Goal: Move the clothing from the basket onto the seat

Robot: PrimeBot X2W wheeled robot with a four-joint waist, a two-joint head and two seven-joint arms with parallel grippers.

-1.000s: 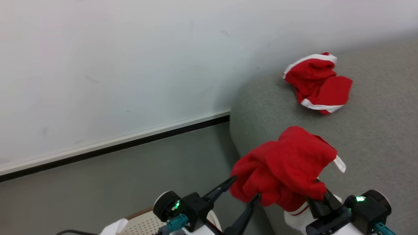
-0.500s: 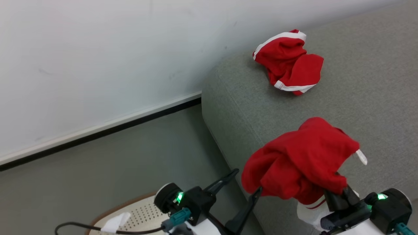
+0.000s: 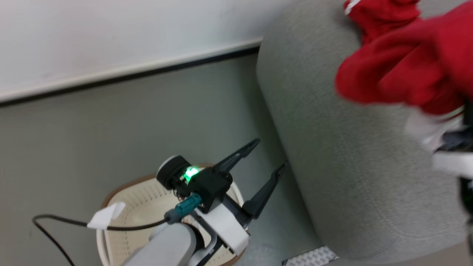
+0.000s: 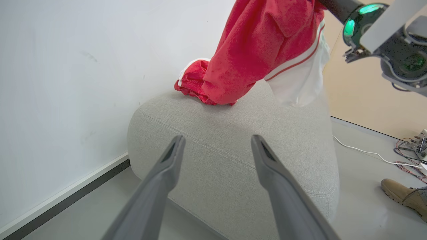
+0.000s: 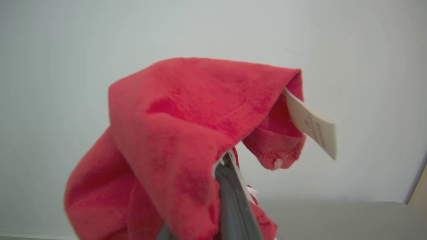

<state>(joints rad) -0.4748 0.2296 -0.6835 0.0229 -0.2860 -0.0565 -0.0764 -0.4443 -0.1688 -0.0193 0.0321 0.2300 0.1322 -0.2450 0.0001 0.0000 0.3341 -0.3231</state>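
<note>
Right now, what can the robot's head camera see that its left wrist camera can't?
Head view: the basket on the floor, partly behind the left arm. Left wrist view: a person's shoe and loose wires on the floor. Both: the open left gripper, the grey seat, a lifted red garment above it and a second red garment lying on it.

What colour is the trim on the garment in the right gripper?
The garment's trim is white with a thin red stripe; left wrist view shows it best.
</note>
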